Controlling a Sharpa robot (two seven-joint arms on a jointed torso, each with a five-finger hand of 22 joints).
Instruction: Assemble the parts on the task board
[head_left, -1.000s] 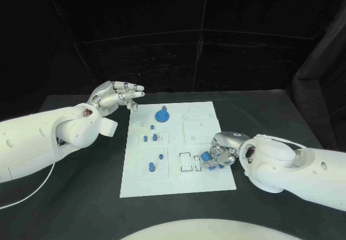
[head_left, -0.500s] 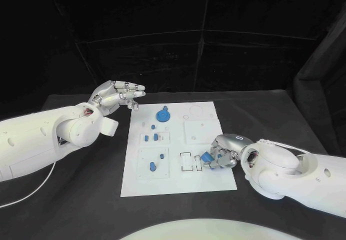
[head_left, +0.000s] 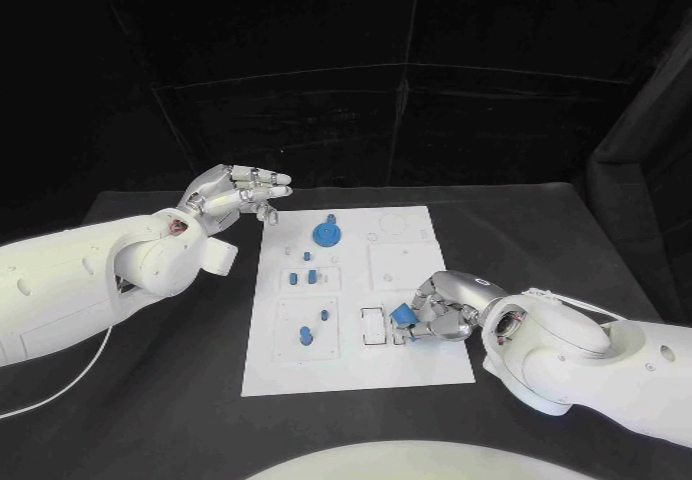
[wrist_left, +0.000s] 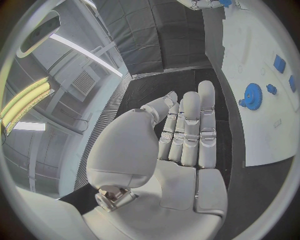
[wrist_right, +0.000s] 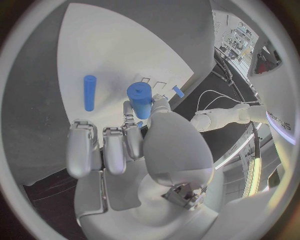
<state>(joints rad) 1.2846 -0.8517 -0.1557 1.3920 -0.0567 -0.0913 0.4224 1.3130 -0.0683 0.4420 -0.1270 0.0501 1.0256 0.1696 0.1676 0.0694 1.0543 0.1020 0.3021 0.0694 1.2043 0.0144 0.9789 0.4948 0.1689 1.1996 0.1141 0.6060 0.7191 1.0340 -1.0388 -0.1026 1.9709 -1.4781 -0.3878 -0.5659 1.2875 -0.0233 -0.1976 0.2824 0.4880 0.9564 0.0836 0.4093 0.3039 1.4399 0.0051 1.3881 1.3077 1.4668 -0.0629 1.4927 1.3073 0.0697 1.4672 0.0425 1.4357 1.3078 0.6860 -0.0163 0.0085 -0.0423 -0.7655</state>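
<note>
Right hand (head_left: 444, 305) — blue part (head_left: 402, 316) shifted leftward

The black worktop (head_left: 577, 240) carries a white task board (head_left: 353, 360), a long plate lying flat on it. The board's far corner lies just beside the left hand (head_left: 238, 190), which is raised over the bare worktop next to it. The board's near part reaches under the fingers of the right hand (head_left: 440, 305). A thin white cable (head_left: 65, 385) trails over the worktop on the left hand's side.
</note>
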